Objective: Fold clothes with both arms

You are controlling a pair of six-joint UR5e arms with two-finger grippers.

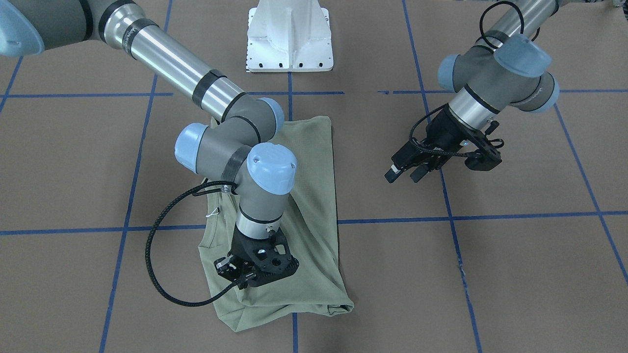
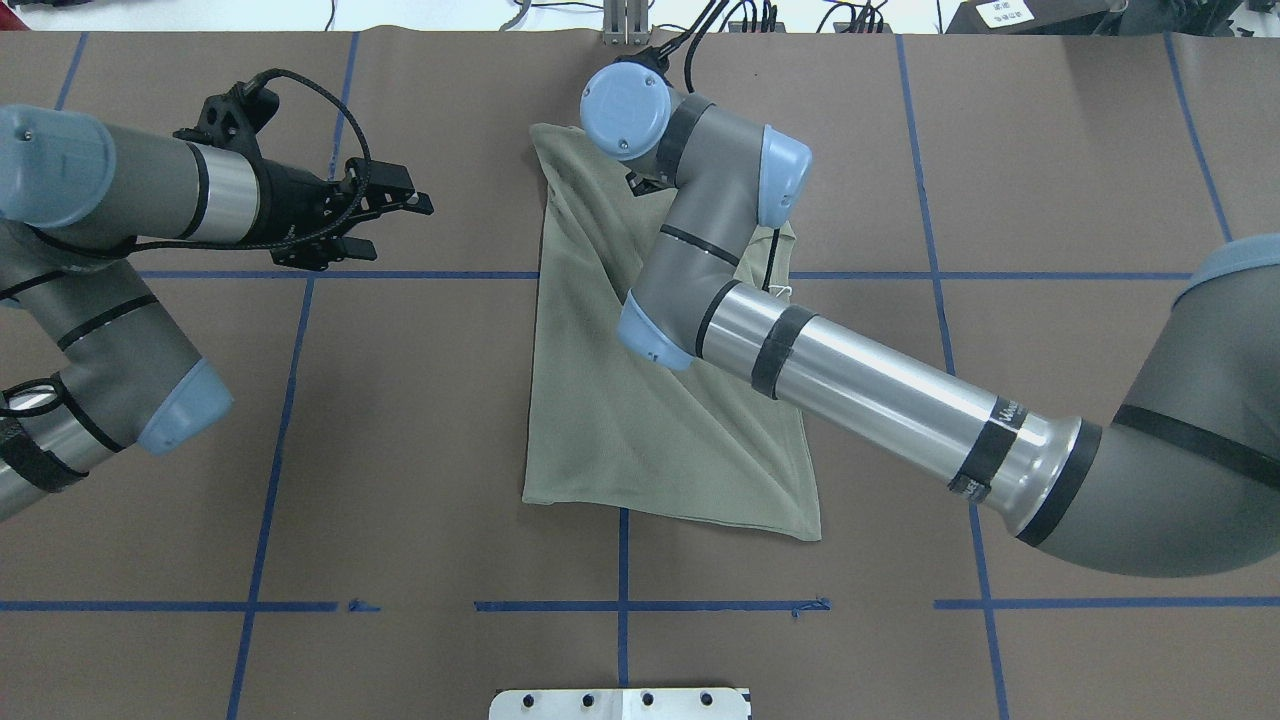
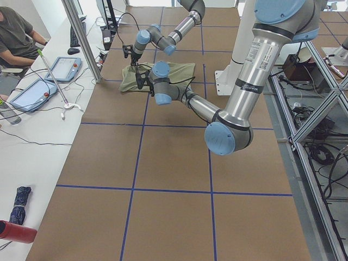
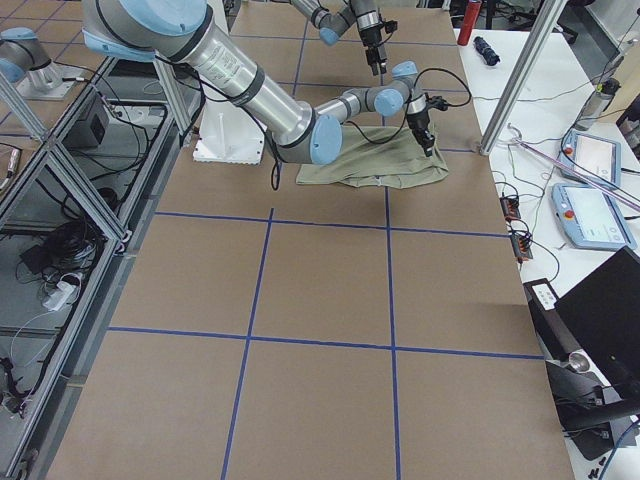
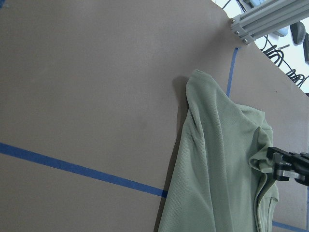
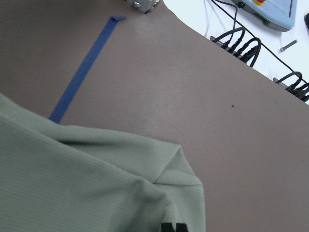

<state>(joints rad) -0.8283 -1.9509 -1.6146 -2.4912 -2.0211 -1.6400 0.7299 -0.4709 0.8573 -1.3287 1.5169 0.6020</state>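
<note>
As laid out from the robot outward, pedestal [image 1: 289, 39]: white, at the table's [image 2: 1050, 150] near edge, centre.
Tape [image 2: 1060, 275]: blue grid lines across the brown table top.
Shirt [image 2: 640, 440]: sage green, folded to a rough oblong, lying on the table's middle with its long axis near-to-far. Far end sits close to the far edge.
Left arm [image 2: 100, 190]: over the table's left side, well apart from the shirt.
Left gripper [image 2: 400, 228]: fingers spread, nothing between them, above bare table.
Right arm [image 2: 860, 390]: reaches in from the right, passing over the shirt, wrist pointing down.
Right gripper [image 1: 235, 275]: at the shirt's far end, pinching a raised fold of fabric. Overhead view hides it under the wrist.
</note>
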